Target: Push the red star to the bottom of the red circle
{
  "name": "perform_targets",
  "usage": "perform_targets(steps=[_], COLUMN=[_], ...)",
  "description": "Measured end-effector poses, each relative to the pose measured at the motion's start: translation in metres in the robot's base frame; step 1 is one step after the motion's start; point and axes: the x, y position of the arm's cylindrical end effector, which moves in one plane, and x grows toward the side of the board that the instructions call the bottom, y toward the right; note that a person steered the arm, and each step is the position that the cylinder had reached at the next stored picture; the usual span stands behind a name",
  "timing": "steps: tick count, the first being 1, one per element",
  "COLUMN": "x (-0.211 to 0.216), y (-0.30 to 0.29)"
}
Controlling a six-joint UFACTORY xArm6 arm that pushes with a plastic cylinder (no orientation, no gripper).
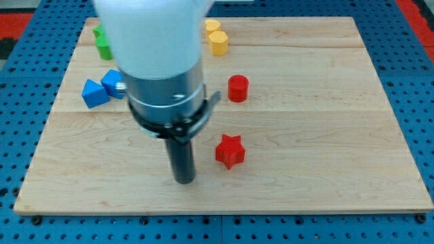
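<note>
Light wooden board (325,183) on a blue perforated base (20,74), holding small coloured blocks, listed from the view's left relative to my tip (184,180). Blue blocks (95,91): two angular pieces touching one another, well up and to the view's left of my tip, the right one partly hidden behind the arm's grey collar (166,95). Green blocks (103,46): a star-shaped one and a round cylinder just below it, partly hidden by the white arm housing (152,27), far up and left of my tip near the board's top edge. My tip: the lower end of a straight dark rod, resting low on the board and carrying nothing; no block touches it. Yellow blocks (217,39): two pieces, the lower one six-sided, touching each other, far above my tip and slightly to its right. Red star-shaped block (230,150): just to the view's right of my tip and a little above it, near but apart. Red circular cylinder block (238,89): well above my tip and to its right, directly above the red star with bare board between the two.
</note>
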Motion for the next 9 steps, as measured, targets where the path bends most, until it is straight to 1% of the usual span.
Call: perform_targets(steps=[1,2,4,9], x=[0.0,0.0,-0.001,-0.061], y=[0.038,0.05,0.05,0.052])
